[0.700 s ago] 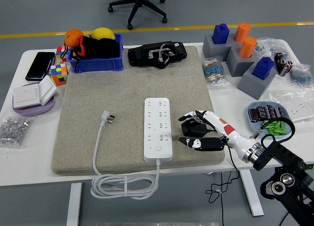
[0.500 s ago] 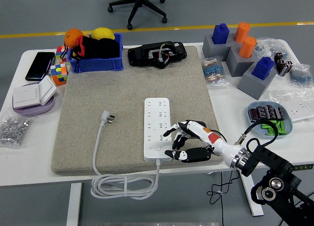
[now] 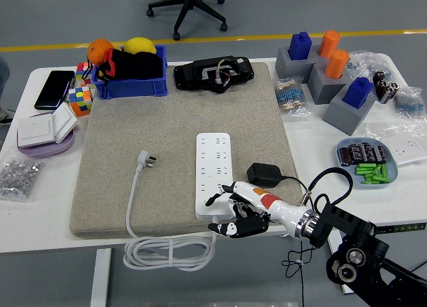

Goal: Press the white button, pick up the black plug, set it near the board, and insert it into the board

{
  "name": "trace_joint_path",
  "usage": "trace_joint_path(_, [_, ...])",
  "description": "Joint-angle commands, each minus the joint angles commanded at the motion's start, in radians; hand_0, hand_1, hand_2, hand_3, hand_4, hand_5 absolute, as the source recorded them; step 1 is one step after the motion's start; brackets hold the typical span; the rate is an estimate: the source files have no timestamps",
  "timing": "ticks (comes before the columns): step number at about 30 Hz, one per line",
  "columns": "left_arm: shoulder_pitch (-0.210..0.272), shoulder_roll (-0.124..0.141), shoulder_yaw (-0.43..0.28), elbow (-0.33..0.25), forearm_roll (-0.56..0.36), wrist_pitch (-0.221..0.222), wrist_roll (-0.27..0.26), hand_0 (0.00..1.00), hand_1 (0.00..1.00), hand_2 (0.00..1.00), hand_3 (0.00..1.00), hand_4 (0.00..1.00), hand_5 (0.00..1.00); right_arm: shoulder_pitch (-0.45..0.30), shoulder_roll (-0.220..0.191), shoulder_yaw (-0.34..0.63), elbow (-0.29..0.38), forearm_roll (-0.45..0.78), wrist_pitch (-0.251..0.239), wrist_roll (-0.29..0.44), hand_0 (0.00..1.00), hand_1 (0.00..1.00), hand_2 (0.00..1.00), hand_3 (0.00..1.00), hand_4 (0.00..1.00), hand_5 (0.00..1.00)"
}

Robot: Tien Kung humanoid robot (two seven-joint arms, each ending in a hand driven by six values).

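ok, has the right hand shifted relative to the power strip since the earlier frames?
Yes. The right hand has moved left and toward the table's near edge, from beside the black plug to the near end of the power strip, index finger and thumb extended.

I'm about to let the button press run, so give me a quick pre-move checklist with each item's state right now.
1. Right hand over the near end of the power strip: ok.
2. Index finger and thumb extended, holding nothing: ok.
3. Fingertip actually on the white button: cannot tell, the hand hides it.
4. Black plug free on the mat, right of the strip: ok.
5. Plug's cable clear of the right arm: not ok, it loops close by the wrist.
6. Left hand: cannot tell, out of view.
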Motion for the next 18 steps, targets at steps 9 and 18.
trace_joint_path(9, [-0.005,-0.002,0.01,0.0,-0.01,0.0,-0.001,0.472,0.496,0.5,0.585,0.565,0.269,0.043,0.014,-0.034,-0.058,-0.031,-0.064,0.039,0.002,0.002,0.153,0.643,0.702,0.274])
trace_joint_path(18, [-0.004,0.0,0.004,0.0,-0.002,-0.001,0.001,0.472,0.497,0.5,0.585,0.565,0.27,0.063,0.009,-0.073,-0.124,-0.042,-0.138,0.108,0.002,0.002,0.153,0.631,0.634,0.197])
